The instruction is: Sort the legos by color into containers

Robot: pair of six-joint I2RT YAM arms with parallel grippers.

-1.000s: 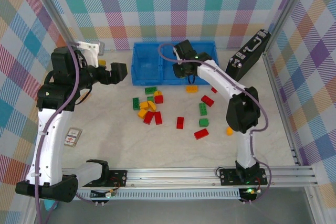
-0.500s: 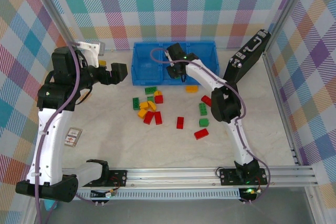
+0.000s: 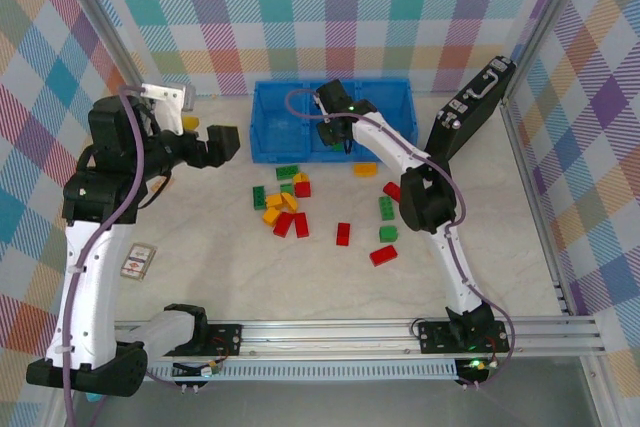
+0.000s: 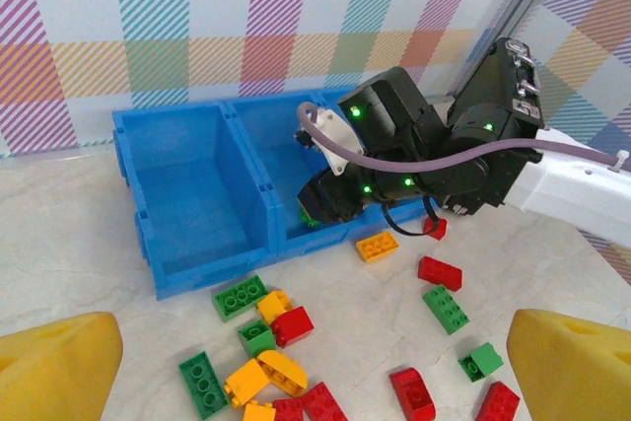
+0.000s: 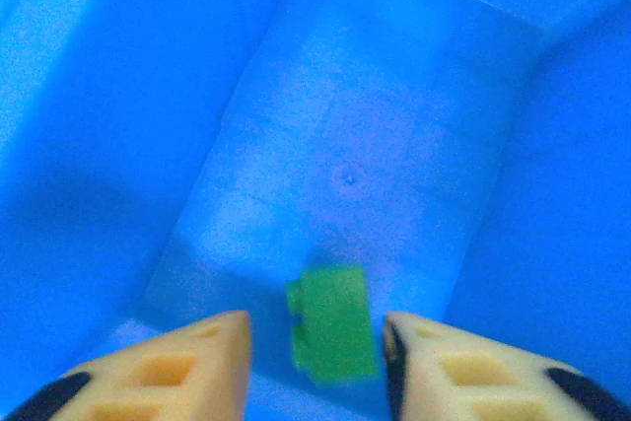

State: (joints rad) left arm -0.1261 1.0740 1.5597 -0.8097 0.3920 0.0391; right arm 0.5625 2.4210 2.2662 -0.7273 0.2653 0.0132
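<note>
The right pincer [image 5: 315, 357] is down inside the middle compartment of the blue tray [image 3: 268, 107]. Its jaws stand partly apart with a green brick [image 5: 333, 322] between the yellow fingertips [image 5: 168, 367]. The brick is blurred. A sliver of blue shows between it and the left-hand tip, so it does not look clamped. It is low over the compartment floor, and I cannot tell if it is touching.

The left pincer [image 3: 225, 143] hangs above the tabletop [image 3: 250, 287] just left of the tray, spread as wide as it goes and holding nothing.

The other bricks [image 3: 285, 205] lie loose on the tabletop in front of the tray. Red, green and yellow ones are bunched in a cluster, and more are scattered to the right. One orange brick [image 3: 365, 169] lies just beside the tray's front wall.

The tabletop is pale and cream-marbled, edged by metal rails. Pastel checked cloth lines the walls. A black case [image 3: 470, 107] leans tilted at the right. A small tan block [image 3: 137, 261] lies near the left arm, its markings too small to read.
</note>
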